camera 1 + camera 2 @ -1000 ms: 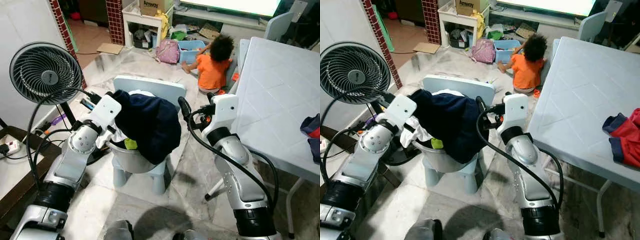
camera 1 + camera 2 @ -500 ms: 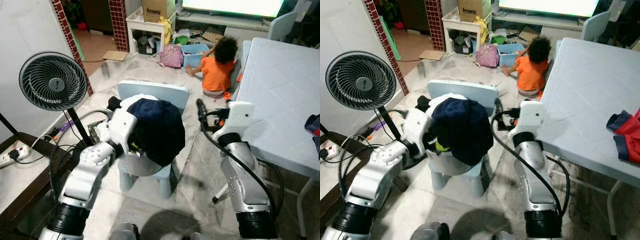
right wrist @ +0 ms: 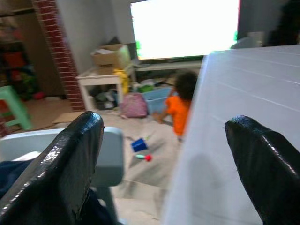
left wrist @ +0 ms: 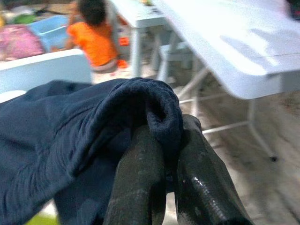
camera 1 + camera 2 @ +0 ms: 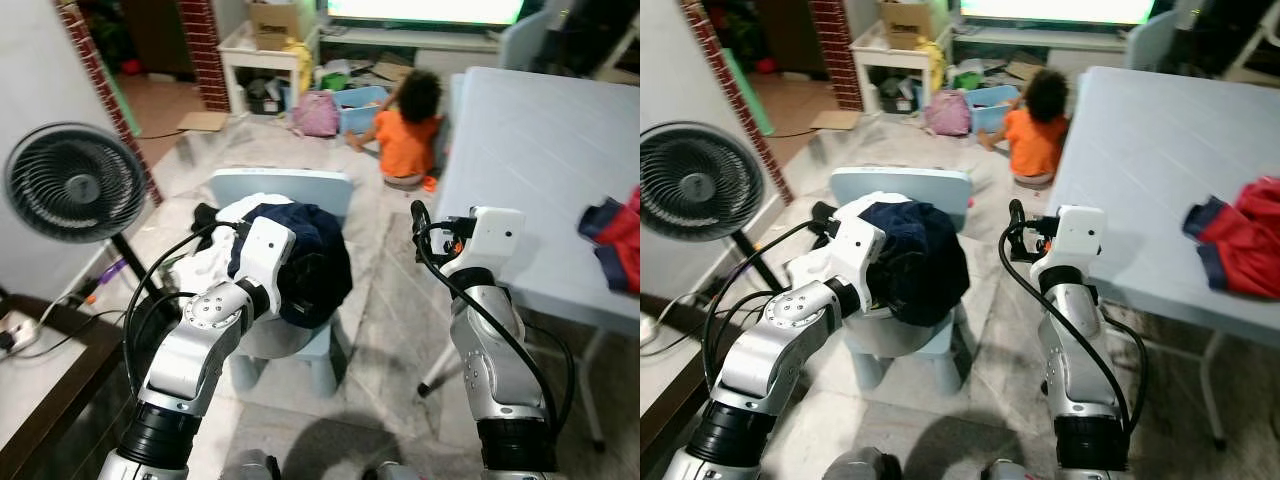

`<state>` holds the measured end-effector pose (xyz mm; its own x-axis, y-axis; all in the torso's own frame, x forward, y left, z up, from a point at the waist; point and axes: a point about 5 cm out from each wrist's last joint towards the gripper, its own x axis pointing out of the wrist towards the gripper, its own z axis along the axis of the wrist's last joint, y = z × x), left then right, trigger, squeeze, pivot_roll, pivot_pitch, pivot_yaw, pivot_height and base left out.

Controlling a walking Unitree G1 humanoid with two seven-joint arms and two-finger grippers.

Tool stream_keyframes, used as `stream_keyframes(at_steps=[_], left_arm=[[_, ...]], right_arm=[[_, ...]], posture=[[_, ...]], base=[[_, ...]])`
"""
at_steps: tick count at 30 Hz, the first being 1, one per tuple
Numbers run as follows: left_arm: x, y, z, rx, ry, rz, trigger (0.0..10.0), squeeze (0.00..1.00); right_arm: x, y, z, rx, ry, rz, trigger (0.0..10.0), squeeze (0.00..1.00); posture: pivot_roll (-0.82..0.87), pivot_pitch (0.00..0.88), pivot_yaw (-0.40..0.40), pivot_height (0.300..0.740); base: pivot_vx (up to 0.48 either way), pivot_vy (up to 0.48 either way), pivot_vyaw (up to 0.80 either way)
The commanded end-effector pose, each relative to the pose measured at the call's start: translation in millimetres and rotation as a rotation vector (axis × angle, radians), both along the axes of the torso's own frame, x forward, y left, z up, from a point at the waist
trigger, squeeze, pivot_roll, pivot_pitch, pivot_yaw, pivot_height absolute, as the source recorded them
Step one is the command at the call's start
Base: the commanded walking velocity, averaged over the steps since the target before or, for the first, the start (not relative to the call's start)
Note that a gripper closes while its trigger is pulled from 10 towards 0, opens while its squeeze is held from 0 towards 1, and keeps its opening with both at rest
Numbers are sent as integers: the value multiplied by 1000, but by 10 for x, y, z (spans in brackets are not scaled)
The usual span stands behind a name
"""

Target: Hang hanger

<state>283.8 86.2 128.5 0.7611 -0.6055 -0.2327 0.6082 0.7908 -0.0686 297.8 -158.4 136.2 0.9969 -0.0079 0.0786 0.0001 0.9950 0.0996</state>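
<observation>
Early stage. Left hand [image 4: 157,173] pinches navy garment [image 5: 305,255] over the basin [image 5: 262,335] at 12 o'clock; right hand [image 3: 168,159] spread, idle. Hanger unseen (hanging remains undone).

garment [image 5: 305,255] on chair [image 5: 285,190] | fan [image 5: 70,185] left | table [image 5: 545,150] right | person [image 5: 405,135] behind

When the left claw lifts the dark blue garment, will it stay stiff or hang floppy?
Probably floppy: the dark blue garment folds softly between the left claw fingers and drapes over the basin. It may drag the white cloth beside it.
</observation>
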Motion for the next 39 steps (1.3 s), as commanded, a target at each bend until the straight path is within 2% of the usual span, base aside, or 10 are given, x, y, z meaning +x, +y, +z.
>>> stream_keyframes(at_steps=[1,8,26,32,37,39], left_arm=[[-9,-26,97,-9,-38,-15,10000,0],[-50,-35,99,-25,-25,-28,10000,0],[-111,-72,43,-24,11,-45,10000,0],[-130,-86,36,-25,15,-55,10000,0],[-149,-104,-5,10,24,-105,10000,0],[-190,-91,-33,38,28,-184,10000,0]], right_arm=[[24,22,2,11,-2,6,10000,0],[-15,6,-17,10,3,14,10000,0],[-22,24,-52,-7,24,44,10000,0],[-20,20,-53,-10,25,44,10000,0],[-16,7,-59,-13,34,37,10000,0],[-10,-21,-62,-33,38,24,10000,0]], posture=[[30,0,47,740],[29,0,41,740],[29,0,30,740],[27,0,32,740],[24,0,33,740],[23,0,30,740]], base=[[0,0,-800],[0,0,-79],[-268,0,0],[0,0,0],[0,0,0],[0,0,0]])
